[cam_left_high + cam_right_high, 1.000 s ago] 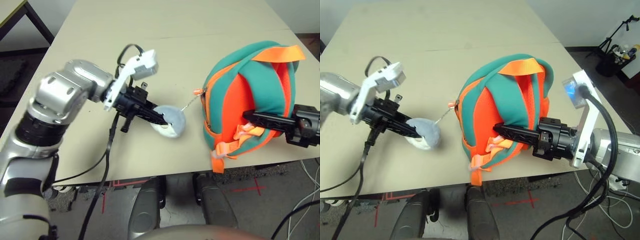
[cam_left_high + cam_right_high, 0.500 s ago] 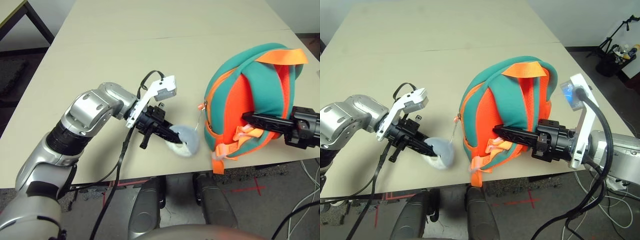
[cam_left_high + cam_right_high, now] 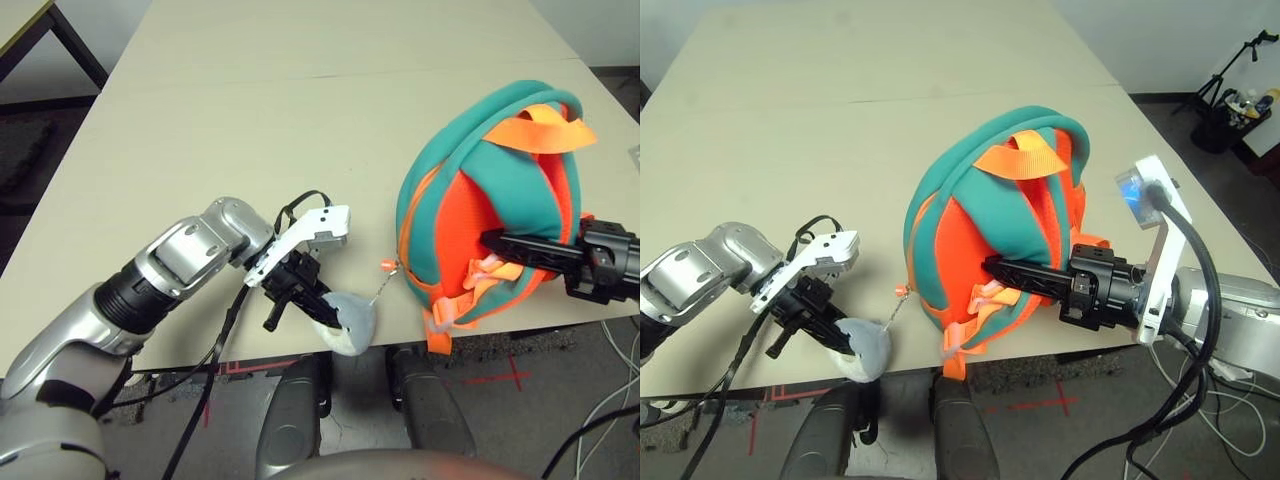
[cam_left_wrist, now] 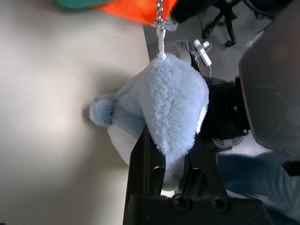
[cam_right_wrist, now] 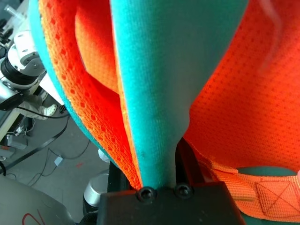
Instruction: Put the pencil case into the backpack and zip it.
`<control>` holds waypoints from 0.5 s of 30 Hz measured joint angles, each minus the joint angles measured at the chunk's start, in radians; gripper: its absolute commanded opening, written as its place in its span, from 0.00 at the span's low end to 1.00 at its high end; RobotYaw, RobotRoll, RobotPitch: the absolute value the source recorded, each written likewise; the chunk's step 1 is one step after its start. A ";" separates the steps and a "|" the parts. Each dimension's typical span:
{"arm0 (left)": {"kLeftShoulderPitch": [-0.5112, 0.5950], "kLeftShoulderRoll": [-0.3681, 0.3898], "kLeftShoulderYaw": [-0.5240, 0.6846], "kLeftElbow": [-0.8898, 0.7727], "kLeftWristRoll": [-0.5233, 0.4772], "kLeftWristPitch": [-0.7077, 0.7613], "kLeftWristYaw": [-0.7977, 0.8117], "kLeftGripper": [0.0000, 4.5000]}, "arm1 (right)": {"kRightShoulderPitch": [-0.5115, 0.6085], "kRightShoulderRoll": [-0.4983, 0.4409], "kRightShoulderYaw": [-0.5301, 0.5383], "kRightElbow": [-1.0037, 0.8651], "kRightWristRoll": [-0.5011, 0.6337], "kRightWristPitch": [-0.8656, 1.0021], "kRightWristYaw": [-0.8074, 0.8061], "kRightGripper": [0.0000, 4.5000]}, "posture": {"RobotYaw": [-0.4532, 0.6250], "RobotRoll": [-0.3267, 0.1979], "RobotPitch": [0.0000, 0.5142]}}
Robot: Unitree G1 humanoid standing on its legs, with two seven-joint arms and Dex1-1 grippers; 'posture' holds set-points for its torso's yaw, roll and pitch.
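Left claw around plush charm

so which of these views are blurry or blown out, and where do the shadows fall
Left wrist view: the plush charm is sharp, the room behind it soft, the table pale and washed. Right wrist view: the backpack fills the picture, its orange mesh glowing bright. Head views: even light, with soft shadows on the table under the backpack and the left arm.

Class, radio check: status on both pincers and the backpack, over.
Left pincer shut on plush charm at table edge. Right pincer shut on backpack strap. Pencil case not in view.
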 measured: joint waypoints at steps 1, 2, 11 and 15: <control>-0.002 -0.006 0.032 -0.001 -0.023 0.028 0.011 0.36 | 0.023 -0.023 -0.034 0.003 0.013 0.021 0.004 0.36 | 0.42 0.62 0.41; -0.006 -0.003 0.065 -0.002 -0.046 0.057 0.015 0.43 | 0.042 -0.045 -0.075 0.006 0.028 0.043 0.009 0.42 | 0.42 0.62 0.41; -0.034 0.286 0.482 -0.101 -0.458 0.455 -0.052 1.00 | 0.292 -0.174 -0.701 0.136 0.190 0.396 0.104 0.99 | 0.36 0.62 0.35; -0.005 0.332 0.587 -0.016 -0.508 0.508 -0.016 1.00 | 0.307 -0.213 -0.845 0.244 0.194 0.424 0.146 0.99 | 0.37 0.62 0.32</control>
